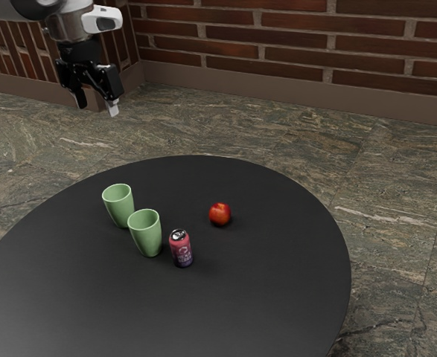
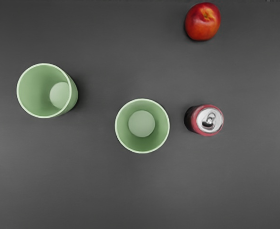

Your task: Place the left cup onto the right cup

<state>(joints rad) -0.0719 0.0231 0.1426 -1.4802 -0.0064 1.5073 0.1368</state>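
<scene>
My arm (image 1: 68, 21) is reaching in from the exterior view's upper left, and my end effector (image 1: 96, 105) is hanging high in the air, pointing down. Its fingers (image 1: 112, 108) are standing wide apart, gripping nothing.

2 pale green cups, upright, open, empty, on black counter (image 1: 278, 297): left cup (image 1: 118, 204) and right cup (image 1: 145, 232) just beside each other, apart, unstacked.
</scene>
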